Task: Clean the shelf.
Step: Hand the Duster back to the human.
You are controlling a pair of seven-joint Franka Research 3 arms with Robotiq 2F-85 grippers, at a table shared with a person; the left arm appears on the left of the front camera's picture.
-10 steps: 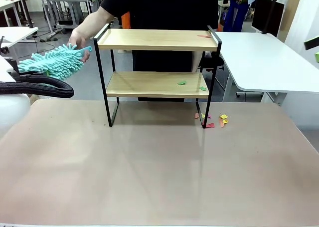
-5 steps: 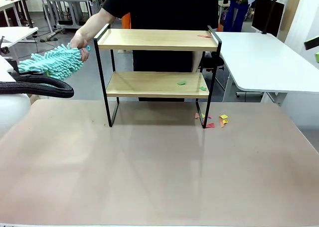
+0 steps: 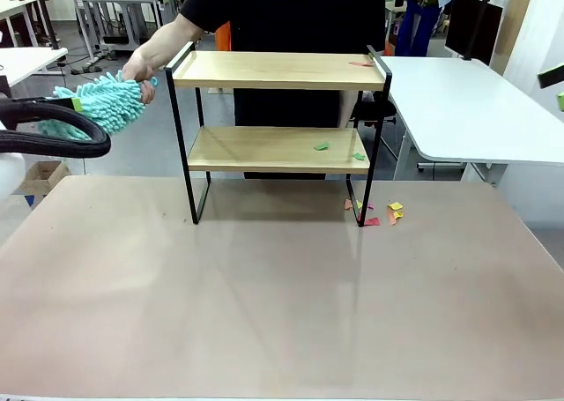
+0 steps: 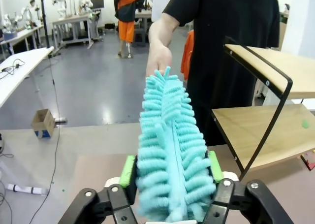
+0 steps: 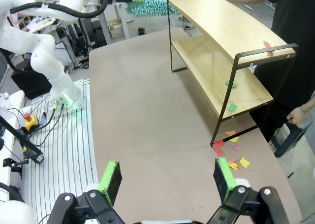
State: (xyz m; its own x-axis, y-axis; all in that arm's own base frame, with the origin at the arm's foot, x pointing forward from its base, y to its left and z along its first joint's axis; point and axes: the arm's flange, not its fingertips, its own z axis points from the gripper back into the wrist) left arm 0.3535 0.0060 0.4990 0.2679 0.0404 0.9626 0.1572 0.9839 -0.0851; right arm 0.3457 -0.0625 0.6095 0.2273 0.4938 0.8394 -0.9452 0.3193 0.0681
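Since a second ago the left arm has risen a little, and the turquoise duster (image 3: 101,106) has slid further in between its fingers, with the person's hand (image 3: 139,66) on the far end throughout. That shelf, a two-tier rack of pale boards in a black frame, stands at the far middle of the bench (image 3: 264,295); its top board carries a small red scrap (image 3: 359,63) near the right end, and the lower board holds two green scraps (image 3: 322,145) toward the right. Beside its right front leg, a loose cluster of red, orange and yellow paper bits (image 3: 383,212) lies on the bench. In the left wrist view the left hand (image 4: 171,172) has its green pads on either side of the duster's fluffy head, jaws partly apart; whether they press it I cannot tell. Seen from its own wrist, the right hand (image 5: 168,177) hangs wide open above the bench's near right corner, holding nothing. Behind the shelf stands the person in a black shirt. White tables and a grey floor fill the room beyond, where a small cardboard box (image 4: 43,123) sits.
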